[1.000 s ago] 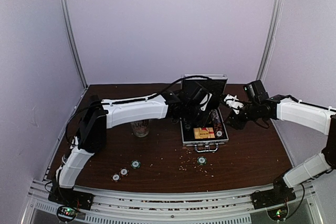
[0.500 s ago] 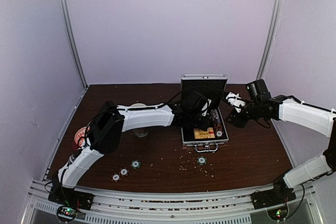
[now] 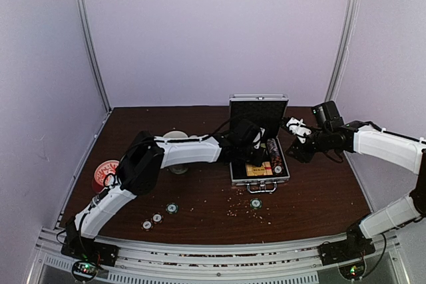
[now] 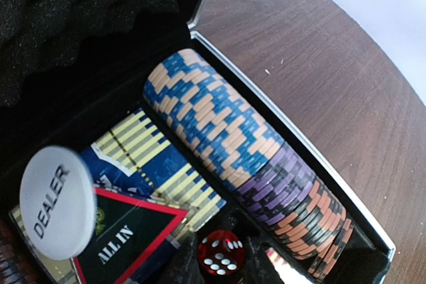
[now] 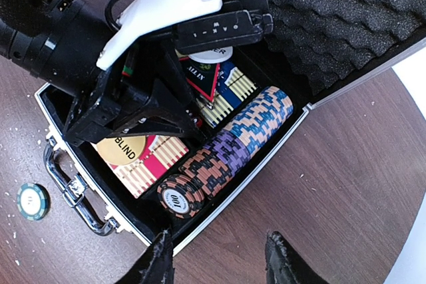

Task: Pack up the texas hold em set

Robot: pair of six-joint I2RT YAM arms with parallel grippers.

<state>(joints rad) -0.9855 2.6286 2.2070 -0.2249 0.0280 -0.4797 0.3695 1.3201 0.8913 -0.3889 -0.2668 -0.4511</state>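
While inside briefcase [image 3: 263, 181], left claw [image 4: 223, 274] astride die [image 4: 221, 252], grip unclear; right claw [image 5: 219, 257] released nearby.

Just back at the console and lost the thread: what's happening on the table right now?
The left tool is down inside the open case, with a red die between its fingertips; I cannot tell whether it grips it. The case already holds a chip row, the card box and the dealer button. The right tool hovers open and empty beside the case. A few loose chips lie on the table.
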